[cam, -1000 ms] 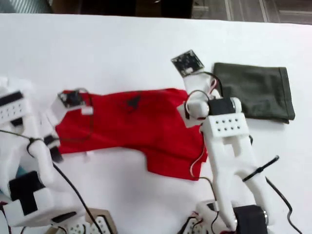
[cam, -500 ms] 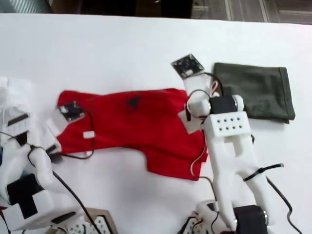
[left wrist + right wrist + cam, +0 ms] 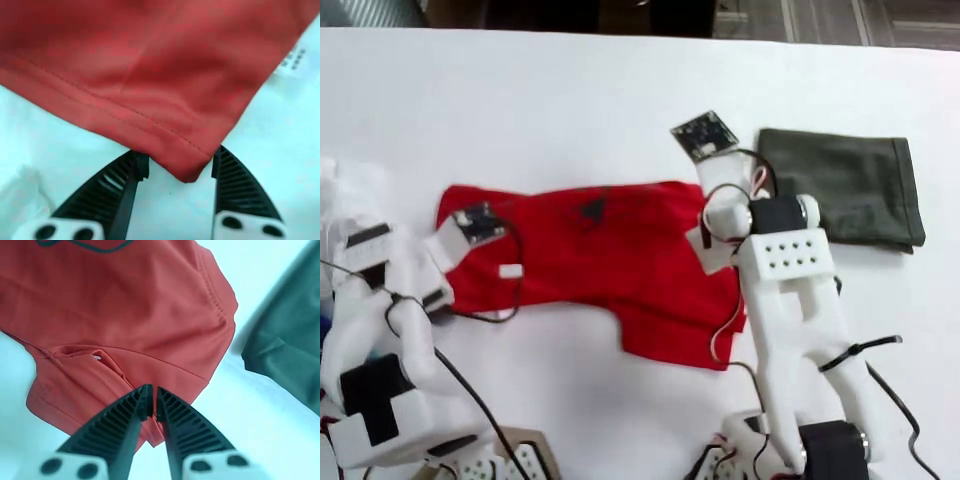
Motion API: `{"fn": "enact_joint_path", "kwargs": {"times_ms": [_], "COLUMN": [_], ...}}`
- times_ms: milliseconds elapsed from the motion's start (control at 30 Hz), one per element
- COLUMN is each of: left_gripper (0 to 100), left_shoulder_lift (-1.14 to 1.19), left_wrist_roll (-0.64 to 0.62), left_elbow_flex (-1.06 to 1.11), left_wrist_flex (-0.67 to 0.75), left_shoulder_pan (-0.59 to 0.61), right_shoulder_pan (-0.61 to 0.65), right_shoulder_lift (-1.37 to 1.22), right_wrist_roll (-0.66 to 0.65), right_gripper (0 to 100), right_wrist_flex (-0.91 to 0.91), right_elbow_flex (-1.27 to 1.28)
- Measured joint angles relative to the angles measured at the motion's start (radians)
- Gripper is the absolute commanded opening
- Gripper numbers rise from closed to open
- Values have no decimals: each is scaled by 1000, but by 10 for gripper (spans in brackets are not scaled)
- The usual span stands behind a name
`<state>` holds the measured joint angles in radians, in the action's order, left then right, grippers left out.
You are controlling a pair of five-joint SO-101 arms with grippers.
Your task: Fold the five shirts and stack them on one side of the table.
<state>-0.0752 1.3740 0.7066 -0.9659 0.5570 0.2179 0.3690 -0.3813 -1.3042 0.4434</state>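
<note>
With the right gripper [image 3: 153,399] pinching the red shirt [image 3: 600,250], the left gripper [image 3: 180,159] is straddling its hem corner, spread, needing a bite past the stitching.

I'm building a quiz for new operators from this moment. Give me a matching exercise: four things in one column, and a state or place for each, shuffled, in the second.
Things:
1. red shirt
2. dark green shirt
3. left gripper
4. right gripper

States:
A. folded flat, off to one side
B. open around a hem corner
C. spread out, only partly folded
D. shut on red fabric

Pairs: 1-C, 2-A, 3-B, 4-D
</note>
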Motion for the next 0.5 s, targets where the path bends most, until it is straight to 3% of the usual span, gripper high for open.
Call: {"fn": "enact_joint_path", "kwargs": {"times_ms": [167,500], "left_gripper": [20,25], "left_shoulder_lift": [0,0], "left_wrist_roll": [0,0], "left_elbow_flex": [5,-35], "left_wrist_flex": [-12,-66], "left_shoulder_pan": [-8,-9], "right_shoulder_pan": [0,0], "right_shoulder_lift": [0,0], "right_wrist_roll": [0,0], "right_gripper": [21,21], "right_wrist_flex": [0,0], "right_elbow_flex": [0,0]}}
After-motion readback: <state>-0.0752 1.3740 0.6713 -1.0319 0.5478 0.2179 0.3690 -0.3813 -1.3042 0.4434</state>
